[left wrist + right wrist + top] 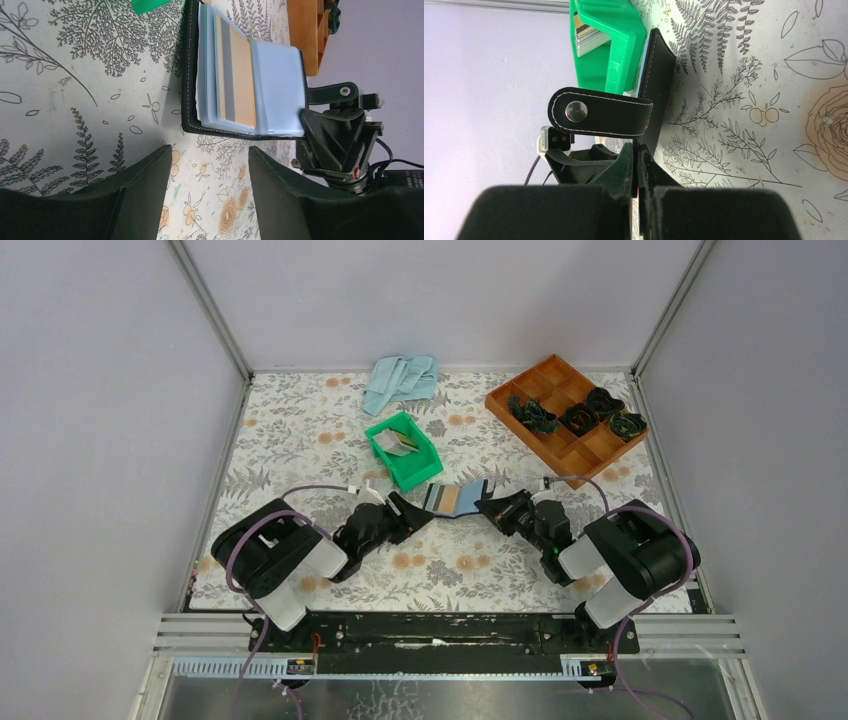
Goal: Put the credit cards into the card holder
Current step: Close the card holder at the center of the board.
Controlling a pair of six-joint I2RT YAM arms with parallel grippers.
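In the middle of the top view, the black folding wallet-like card holder [458,497] lies open with a flat tan-gold card [240,75] in its clear sleeve, its right edge pinched in the closed right gripper [497,508], while the left gripper [210,150] gapes empty just left of it.

Bright, diffuse light is filling every view, throwing only soft shadows. The card holder [277,85] is casting a faint shadow toward 9 o'clock on the tablecloth [75,100]. At 6 o'clock, the fingers [280,200] of the left gripper [210,150] are blurring out of focus.
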